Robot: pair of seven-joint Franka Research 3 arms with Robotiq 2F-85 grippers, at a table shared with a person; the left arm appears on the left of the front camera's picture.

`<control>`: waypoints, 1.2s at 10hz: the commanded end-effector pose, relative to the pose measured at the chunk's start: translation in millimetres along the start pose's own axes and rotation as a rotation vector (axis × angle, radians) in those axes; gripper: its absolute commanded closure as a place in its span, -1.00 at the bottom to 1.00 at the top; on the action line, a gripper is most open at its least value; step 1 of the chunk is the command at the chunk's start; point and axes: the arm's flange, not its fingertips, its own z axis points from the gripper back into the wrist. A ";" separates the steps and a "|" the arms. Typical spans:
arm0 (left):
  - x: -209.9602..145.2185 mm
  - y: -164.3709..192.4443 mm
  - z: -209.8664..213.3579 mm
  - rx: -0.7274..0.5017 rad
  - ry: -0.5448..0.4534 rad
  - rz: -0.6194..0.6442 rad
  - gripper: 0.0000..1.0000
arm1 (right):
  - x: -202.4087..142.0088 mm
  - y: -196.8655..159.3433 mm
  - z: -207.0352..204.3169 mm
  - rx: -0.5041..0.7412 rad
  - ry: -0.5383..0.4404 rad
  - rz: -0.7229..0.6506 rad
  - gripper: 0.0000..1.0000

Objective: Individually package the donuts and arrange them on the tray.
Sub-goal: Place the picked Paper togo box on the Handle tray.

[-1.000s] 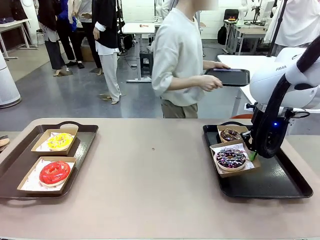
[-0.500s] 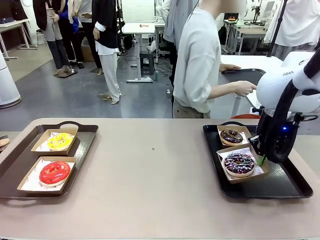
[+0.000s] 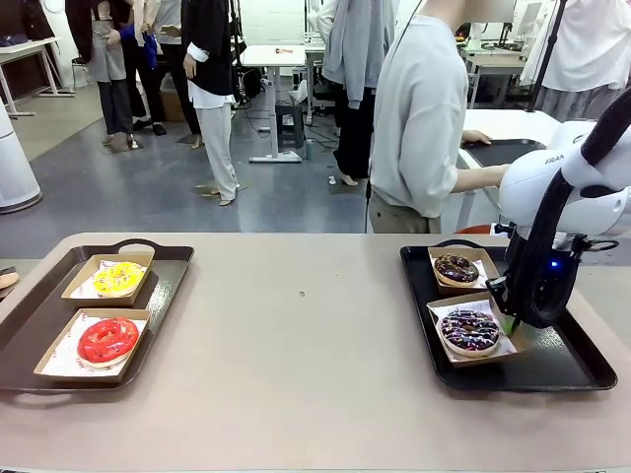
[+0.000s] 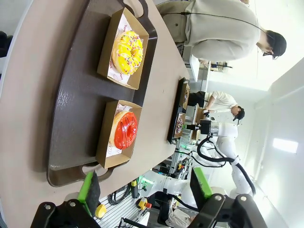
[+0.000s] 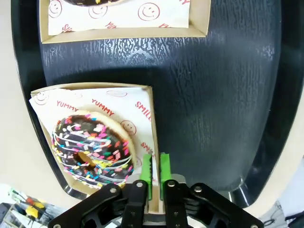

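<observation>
Brown cardboard boxes on the left tray [image 3: 163, 286] hold the yellow-iced donut [image 3: 118, 277] and, nearer, the red-glazed donut [image 3: 107, 339]; the left gripper [image 4: 145, 187] hangs off to the side of that tray, fingers spread wide, holding nothing. On the right tray [image 3: 562, 360] sit the chocolate-topped donut [image 3: 456, 267] and the sprinkled donut [image 3: 471, 328] (each boxed). The right gripper [image 5: 156, 173] has its green pads nearly together astride the sprinkled donut's box [image 5: 153, 118] wall; whether they pinch it, cannot tell.

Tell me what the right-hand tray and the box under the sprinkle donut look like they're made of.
Right-hand tray: likely moulded plastic, black, with a leather-like grain and a dull sheen.
Box under the sprinkle donut: looks like brown uncoated cardboard, matte, with thin folded walls; its liner appears to be thin white paper with red print.
</observation>
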 end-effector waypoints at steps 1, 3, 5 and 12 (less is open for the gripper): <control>-2.3 -1.2 1.2 -0.007 -0.006 -0.001 -1.00 | 5.1 -2.7 3.2 0.028 -0.010 0.015 -1.00; -2.3 -1.2 1.2 -0.007 -0.006 -0.001 -1.00 | 1.1 -3.2 8.6 0.027 -0.022 0.011 -1.00; -2.3 -1.2 1.2 -0.007 -0.006 -0.001 -1.00 | 0.5 -3.6 10.1 0.029 -0.019 0.013 -0.87; -2.3 -1.2 1.2 -0.007 -0.006 -0.001 -1.00 | -61.0 -47.9 66.0 0.277 -0.149 0.240 -1.00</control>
